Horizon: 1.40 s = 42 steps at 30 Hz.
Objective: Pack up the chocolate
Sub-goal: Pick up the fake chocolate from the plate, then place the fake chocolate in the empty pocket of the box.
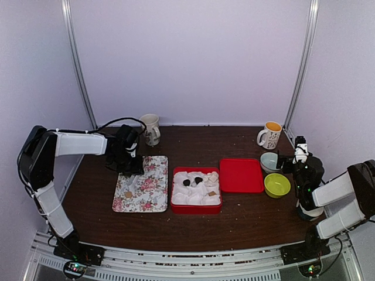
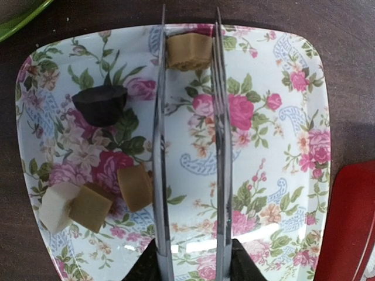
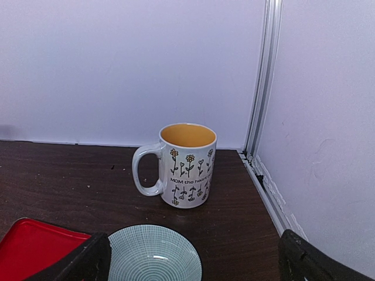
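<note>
A floral plate (image 2: 281, 175) carries several chocolate pieces: a dark one (image 2: 101, 104), two tan ones (image 2: 135, 186) (image 2: 91, 208) and a pale one (image 2: 55, 205). My left gripper (image 2: 188, 260) is shut on metal tongs (image 2: 159, 146), its fingers pressing on the outside of both blades. Another tan chocolate (image 2: 188, 51) sits between the tong tips at the plate's far edge, with the blades against its sides. From above, the left gripper (image 1: 130, 167) hangs over the plate (image 1: 149, 196). The red box (image 1: 196, 207) with white paper lining holds two dark pieces (image 1: 186, 182) and a tan one (image 1: 211, 193). My right gripper (image 3: 193, 269) stands open, holding nothing.
A red lid (image 1: 241, 174) lies right of the box. Beyond it sit a pale blue bowl (image 3: 153, 257) and a green bowl (image 1: 277, 185). A flowered mug (image 3: 186, 164) stands at the back right, and another mug (image 1: 151, 129) at the back left. Walls enclose the table.
</note>
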Tool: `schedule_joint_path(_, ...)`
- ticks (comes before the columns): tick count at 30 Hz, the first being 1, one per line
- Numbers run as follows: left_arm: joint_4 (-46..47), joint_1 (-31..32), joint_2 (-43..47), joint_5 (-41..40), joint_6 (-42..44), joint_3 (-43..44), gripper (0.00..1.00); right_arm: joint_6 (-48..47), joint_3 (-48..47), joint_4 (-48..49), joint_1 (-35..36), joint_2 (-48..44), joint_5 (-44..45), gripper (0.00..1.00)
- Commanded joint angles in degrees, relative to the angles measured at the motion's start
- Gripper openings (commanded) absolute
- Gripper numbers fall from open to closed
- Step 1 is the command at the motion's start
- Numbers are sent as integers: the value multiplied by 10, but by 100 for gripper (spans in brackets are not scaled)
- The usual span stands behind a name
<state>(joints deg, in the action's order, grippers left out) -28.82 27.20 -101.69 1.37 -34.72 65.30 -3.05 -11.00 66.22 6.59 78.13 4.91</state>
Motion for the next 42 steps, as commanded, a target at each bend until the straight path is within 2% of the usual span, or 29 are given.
schedule_joint_path(1, 13, -4, 17, 12, 12, 10, 32, 1, -11, 1, -4, -4, -3, 100)
schedule_joint_path(11, 1, -2, 95, 52, 17, -46, 29, 1, -11, 1, -4, -4, -3, 100)
schedule_joint_path(17, -34, 3, 158, 103, 32, -70, 26, 2, -11, 1, -4, -4, -4, 100)
schedule_joint_path(27, -76, 68, 258, 149, 55, -60, 26, 2, -11, 1, -4, -4, -4, 100)
schedule_joint_path(33, -36, 133, 245, 194, 84, -34, 26, 2, -11, 2, -5, -4, -4, 100)
schedule_joint_path(42, -28, 206, 140, 213, 110, 24, 26, 2, -10, 1, -5, -4, -4, 100)
